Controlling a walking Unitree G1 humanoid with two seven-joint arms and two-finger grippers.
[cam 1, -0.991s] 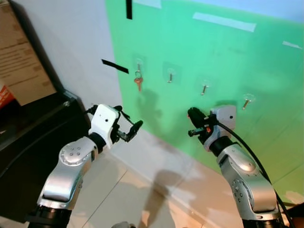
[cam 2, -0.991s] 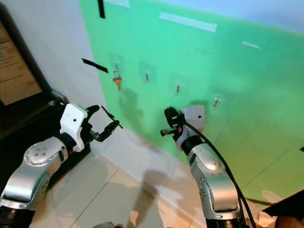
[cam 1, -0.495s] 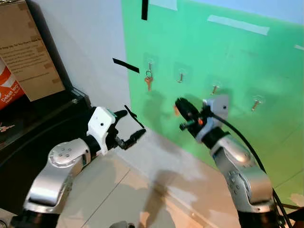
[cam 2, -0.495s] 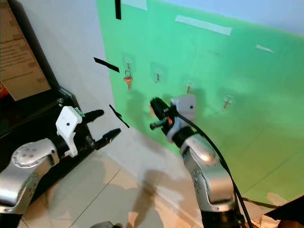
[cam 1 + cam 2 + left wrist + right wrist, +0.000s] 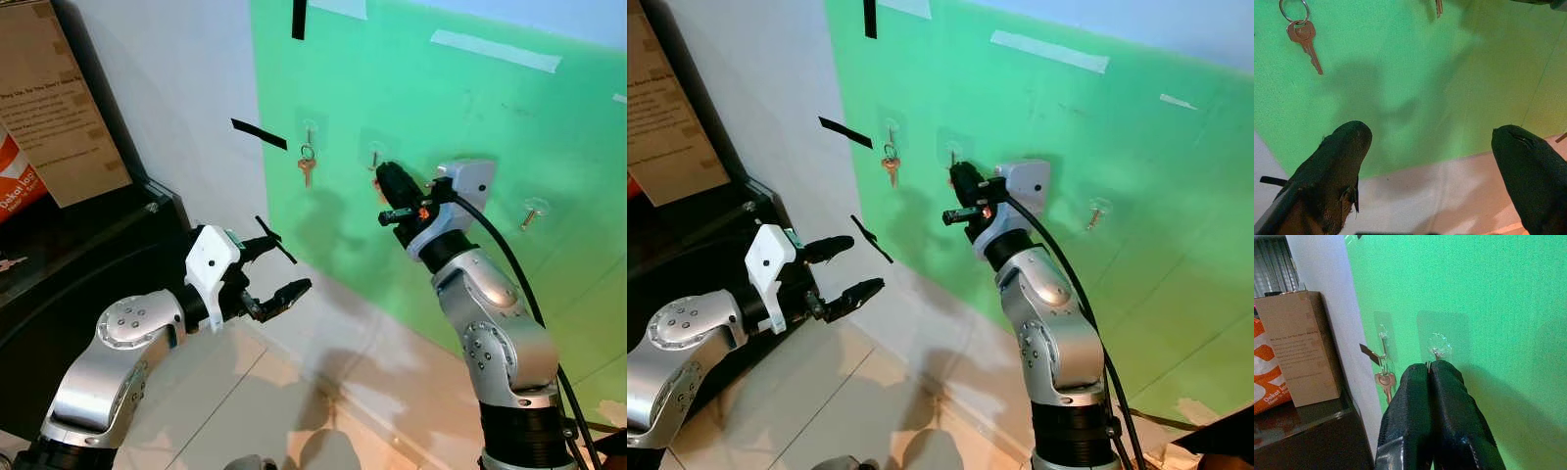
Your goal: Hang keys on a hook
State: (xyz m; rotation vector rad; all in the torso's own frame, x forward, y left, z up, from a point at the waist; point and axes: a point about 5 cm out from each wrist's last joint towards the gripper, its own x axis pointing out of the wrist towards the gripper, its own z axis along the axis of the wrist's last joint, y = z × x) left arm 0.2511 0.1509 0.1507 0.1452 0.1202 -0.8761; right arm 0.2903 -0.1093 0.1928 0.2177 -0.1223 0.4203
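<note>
Several clear hooks sit in a row on the green wall panel [image 5: 470,117]. A copper key [image 5: 307,168] hangs by its ring on the leftmost hook. My right gripper [image 5: 385,176] is raised against the second hook [image 5: 375,156], its tips just under it. Its fingers [image 5: 1415,396] are shut, and a sliver of metal ring [image 5: 1427,364] shows between the tips. In the left wrist view a second key [image 5: 1439,6] dangles below that gripper. My left gripper [image 5: 279,266] hangs lower, left of the panel, open with nothing between its fingers [image 5: 1339,161].
A dark cabinet [image 5: 88,255] stands at the left with a cardboard box [image 5: 49,108] on it. Black tape strips [image 5: 259,134] mark the white wall. Another hook [image 5: 534,209] is at the right. Pale floor tiles [image 5: 245,411] lie below.
My right gripper has risen and swung left, from below the hooks up to the second hook. My left gripper has shifted slightly and its fingers stand wider apart. The camera shifted left early on.
</note>
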